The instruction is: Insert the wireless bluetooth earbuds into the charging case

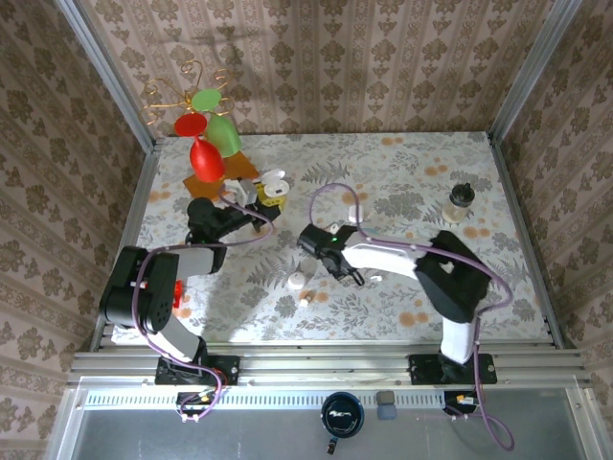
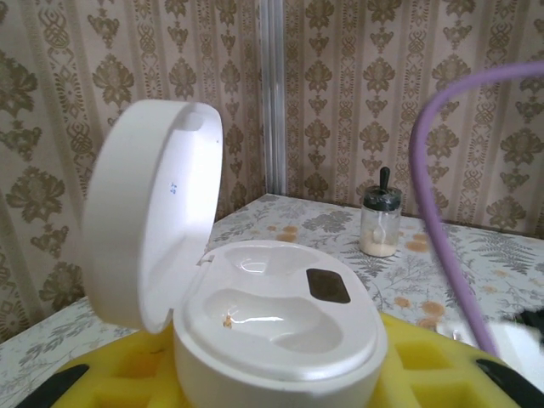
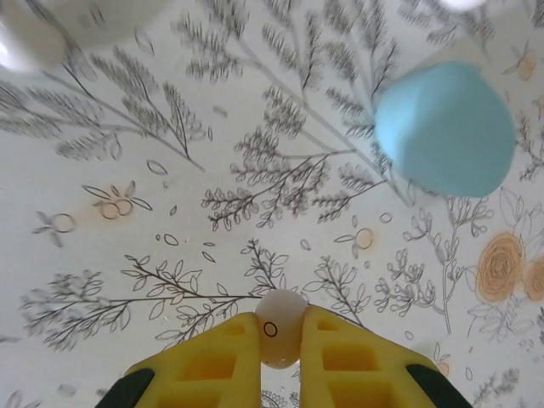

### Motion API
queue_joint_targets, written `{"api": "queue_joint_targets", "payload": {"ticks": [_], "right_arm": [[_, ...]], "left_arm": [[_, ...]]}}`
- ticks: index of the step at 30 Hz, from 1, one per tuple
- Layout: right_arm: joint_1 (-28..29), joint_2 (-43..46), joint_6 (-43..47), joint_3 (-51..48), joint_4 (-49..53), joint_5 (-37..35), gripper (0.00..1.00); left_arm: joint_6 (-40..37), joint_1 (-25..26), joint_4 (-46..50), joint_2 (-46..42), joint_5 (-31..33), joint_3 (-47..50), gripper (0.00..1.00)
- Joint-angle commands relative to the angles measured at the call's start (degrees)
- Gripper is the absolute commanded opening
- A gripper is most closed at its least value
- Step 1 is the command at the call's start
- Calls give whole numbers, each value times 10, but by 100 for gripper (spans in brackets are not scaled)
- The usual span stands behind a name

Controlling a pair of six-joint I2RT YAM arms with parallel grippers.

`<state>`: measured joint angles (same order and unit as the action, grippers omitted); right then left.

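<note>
1. Two tools share the job: the left tool [image 1: 261,196] presents the charging case [image 1: 276,182] at the back left of the desk [image 1: 412,182], and the right tool [image 1: 352,276] works nearer the middle.
2. From the left wrist, the left tool [image 2: 280,387] has its yellow fingers [image 2: 425,357] narrowly set on either side of the charging case [image 2: 280,331] and holding it. The case is kept level with its lid [image 2: 153,221] swung up and back, probably so that the wells face upward and stay open to an approach from above.
3. Both wells look empty, so no earbud is seated yet.
4. From the right wrist, the right tool [image 3: 280,327] is closed on one white earbud [image 3: 280,321], which is pinched between the yellow fingertips and pokes out beyond them. It hangs just above the patterned desk.
5. The grip is at the very tips, which I judge leaves most of the bud free to enter a well.
6. A pale blue rounded object [image 3: 446,127] lies on the desk ahead and to the right of that bud, well apart from it. It is too blurred to tell what it is.
7. From above, a small white piece [image 1: 296,281] lies on the desk between the arms.
8. Next, the bud must travel to the case and be aligned to a well. A tip pinch on so small and smooth a part could let it twist.
</note>
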<state>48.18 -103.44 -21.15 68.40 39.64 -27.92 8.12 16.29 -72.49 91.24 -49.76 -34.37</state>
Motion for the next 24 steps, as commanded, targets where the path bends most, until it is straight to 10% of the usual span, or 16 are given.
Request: {"api": "queue_joint_targets", "payload": {"ticks": [1, 12, 24], "right_arm": [[-26, 91, 42, -38, -106, 88, 14], [-182, 327, 33, -129, -287, 473, 15], [-226, 309, 23, -54, -338, 715, 14]], "left_arm": [[-10, 14, -17, 2, -14, 4, 38], [-7, 73, -17, 6, -53, -14, 38], [27, 114, -17, 22, -118, -47, 38]]}}
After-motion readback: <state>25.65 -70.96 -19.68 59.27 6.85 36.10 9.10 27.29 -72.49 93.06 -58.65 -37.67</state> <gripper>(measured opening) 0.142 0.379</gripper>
